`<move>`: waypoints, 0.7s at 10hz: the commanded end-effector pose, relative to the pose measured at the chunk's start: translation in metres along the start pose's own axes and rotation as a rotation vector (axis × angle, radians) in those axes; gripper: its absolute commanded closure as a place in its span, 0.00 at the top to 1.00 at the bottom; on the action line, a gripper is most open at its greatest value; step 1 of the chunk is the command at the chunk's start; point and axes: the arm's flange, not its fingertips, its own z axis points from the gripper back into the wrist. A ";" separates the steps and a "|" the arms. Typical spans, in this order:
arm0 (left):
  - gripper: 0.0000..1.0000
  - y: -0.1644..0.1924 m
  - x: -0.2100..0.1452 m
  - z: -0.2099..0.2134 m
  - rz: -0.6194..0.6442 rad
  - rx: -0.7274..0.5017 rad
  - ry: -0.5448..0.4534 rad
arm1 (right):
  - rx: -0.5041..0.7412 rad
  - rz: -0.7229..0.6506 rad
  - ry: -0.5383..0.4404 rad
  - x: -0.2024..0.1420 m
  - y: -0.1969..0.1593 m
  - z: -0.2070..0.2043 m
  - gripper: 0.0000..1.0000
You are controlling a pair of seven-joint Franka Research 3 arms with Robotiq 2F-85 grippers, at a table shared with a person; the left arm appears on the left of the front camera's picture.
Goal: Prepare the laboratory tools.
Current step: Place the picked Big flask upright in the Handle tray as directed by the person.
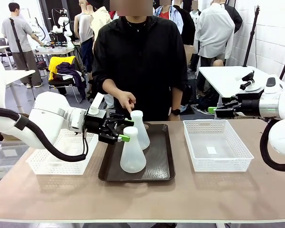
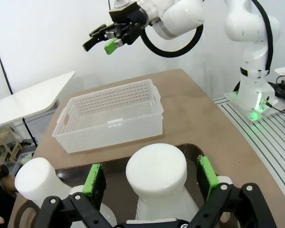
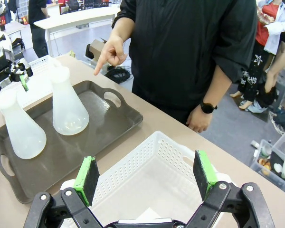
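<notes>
Two frosted-white conical flasks stand upright on a dark brown tray [image 1: 159, 164]. My left gripper [image 1: 125, 130] is open at the neck of the nearer flask [image 1: 132, 154]. In the left wrist view its green pads [image 2: 93, 179] stand either side of that flask's cap [image 2: 156, 170] with gaps on both sides. The farther flask [image 1: 140, 130] stands just behind; a person's hand [image 1: 127, 101] points down at it. My right gripper [image 1: 213, 111] hangs open and holds nothing above the far edge of a white mesh basket [image 3: 152, 156]. From the right wrist, both flasks [image 3: 21, 130] [image 3: 66, 110] are at the left.
A second white mesh basket [image 1: 61, 154] lies left of the tray, under my left arm. The person stands at the far edge of the table, behind the tray. Bare tabletop [image 1: 180, 199] runs along the near edge.
</notes>
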 end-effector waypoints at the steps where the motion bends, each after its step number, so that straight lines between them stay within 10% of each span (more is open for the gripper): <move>1: 1.00 -0.001 0.007 0.006 0.032 0.014 0.040 | 0.008 -0.005 0.005 0.003 -0.001 -0.001 1.00; 7: 1.00 -0.021 0.008 0.032 0.184 0.015 0.032 | 0.008 -0.005 0.005 0.003 -0.001 -0.001 1.00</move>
